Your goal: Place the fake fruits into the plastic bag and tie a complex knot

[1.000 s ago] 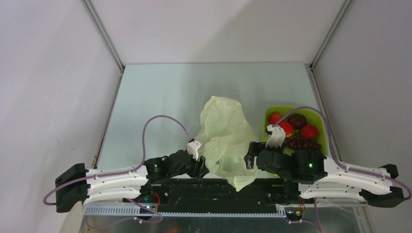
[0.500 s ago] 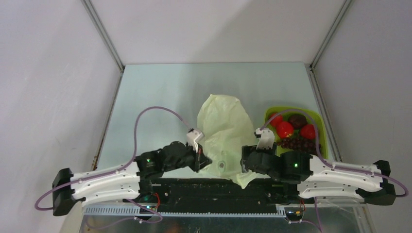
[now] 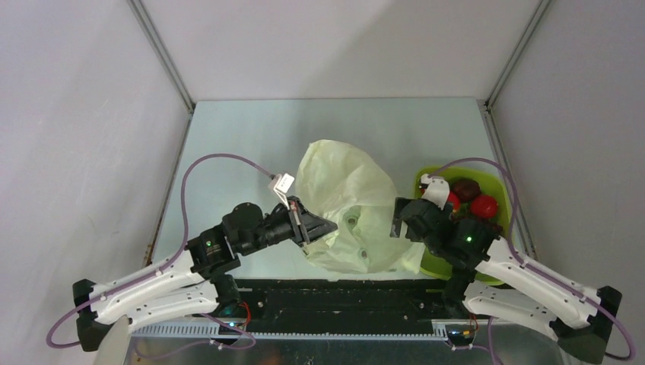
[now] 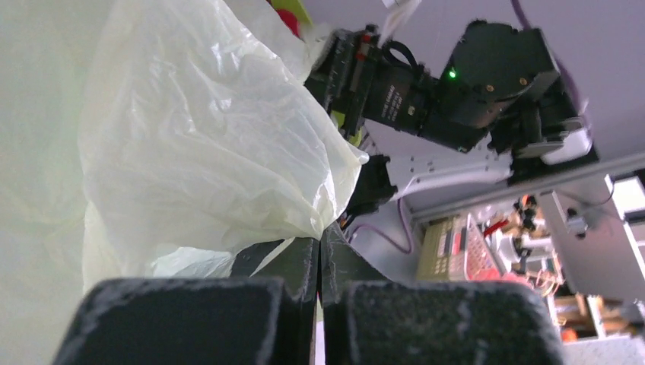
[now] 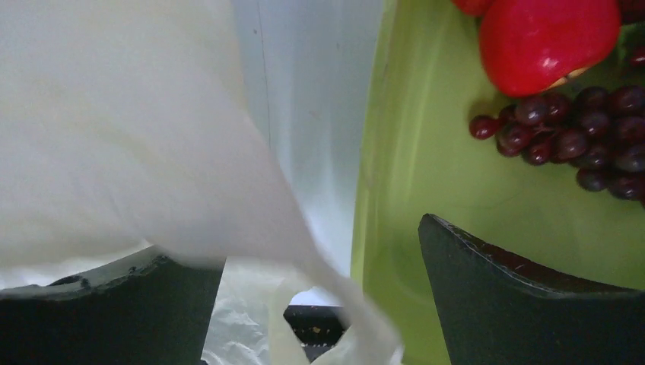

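Plastic bag [image 3: 346, 201] is pinched at its edge by the tightly closed left gripper [image 4: 318, 255]; the right gripper [image 5: 319, 251] gapes wide, film draped across it, grapes [image 5: 578, 141] just beyond.

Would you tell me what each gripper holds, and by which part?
The left gripper pinches the plastic bag by its left edge; the right gripper is open, film draped over one finger.

The plastic bag [image 3: 350, 198] fills the middle; table [image 3: 251, 137] beyond seems free.
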`<state>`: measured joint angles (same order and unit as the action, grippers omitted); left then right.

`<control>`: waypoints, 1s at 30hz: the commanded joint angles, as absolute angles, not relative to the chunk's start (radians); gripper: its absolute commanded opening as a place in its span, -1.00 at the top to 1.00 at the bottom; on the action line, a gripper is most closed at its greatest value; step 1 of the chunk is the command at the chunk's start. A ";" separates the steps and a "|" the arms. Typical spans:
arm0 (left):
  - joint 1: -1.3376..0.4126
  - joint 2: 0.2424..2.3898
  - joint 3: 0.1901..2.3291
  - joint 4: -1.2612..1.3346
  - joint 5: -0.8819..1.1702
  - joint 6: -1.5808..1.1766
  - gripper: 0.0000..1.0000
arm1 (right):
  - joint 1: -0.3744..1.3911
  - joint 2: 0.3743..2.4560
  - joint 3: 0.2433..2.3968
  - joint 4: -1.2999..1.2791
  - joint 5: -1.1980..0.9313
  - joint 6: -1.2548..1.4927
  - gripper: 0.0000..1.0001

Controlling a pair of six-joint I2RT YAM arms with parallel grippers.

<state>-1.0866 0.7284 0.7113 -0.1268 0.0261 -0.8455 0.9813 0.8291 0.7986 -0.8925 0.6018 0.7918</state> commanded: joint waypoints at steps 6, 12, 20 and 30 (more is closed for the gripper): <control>-1.030 0.714 0.729 0.019 -0.125 -0.999 1.00 | 0.953 0.633 0.927 -0.759 0.378 0.585 -0.99; -1.014 0.761 0.784 0.039 -0.155 -1.005 1.00 | 1.081 0.561 0.950 -0.602 0.344 0.565 -0.94; -1.011 0.804 0.844 0.048 -0.129 -1.006 1.00 | 1.221 0.692 0.960 -0.439 0.444 0.507 -0.66; -1.010 0.795 0.892 0.012 -0.093 -0.998 1.00 | 1.195 0.986 0.820 -0.036 0.583 0.365 -0.51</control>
<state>-1.0176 0.8043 0.8177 0.0040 -0.1162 -0.9951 1.2301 0.9131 0.8822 -0.2871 0.5205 0.4496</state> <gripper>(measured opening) 0.005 0.763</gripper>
